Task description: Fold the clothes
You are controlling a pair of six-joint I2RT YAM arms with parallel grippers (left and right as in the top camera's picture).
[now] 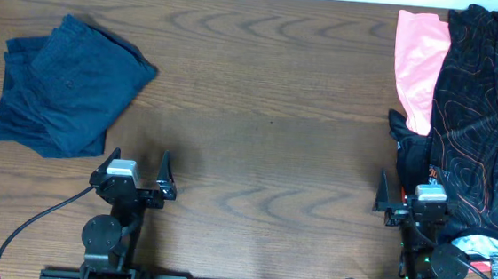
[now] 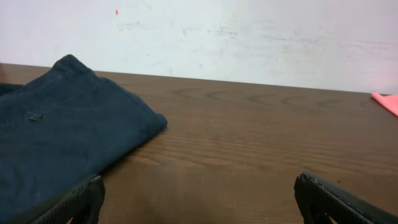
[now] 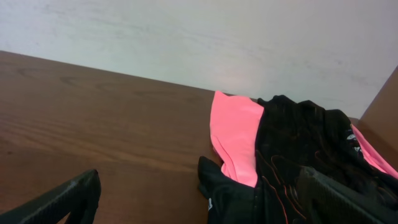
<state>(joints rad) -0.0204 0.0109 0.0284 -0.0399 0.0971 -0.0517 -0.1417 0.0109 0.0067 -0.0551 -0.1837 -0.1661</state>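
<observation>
Folded navy garment (image 1: 66,85) by the counter's (image 1: 269,114) left edge, black-and-pink clothes pile (image 1: 482,113) along right edge, left gripper (image 1: 133,173) and right gripper (image 1: 412,197) both spread, at near edge

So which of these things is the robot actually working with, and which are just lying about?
For the job: folded navy-blue cloth garment; crumpled black shirt with orange line pattern; pink fabric garment partly under it.
Just there: brown wooden table; black cable; white wall.

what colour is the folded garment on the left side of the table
Dark navy blue. The folded garment shows best in the overhead view.
</observation>
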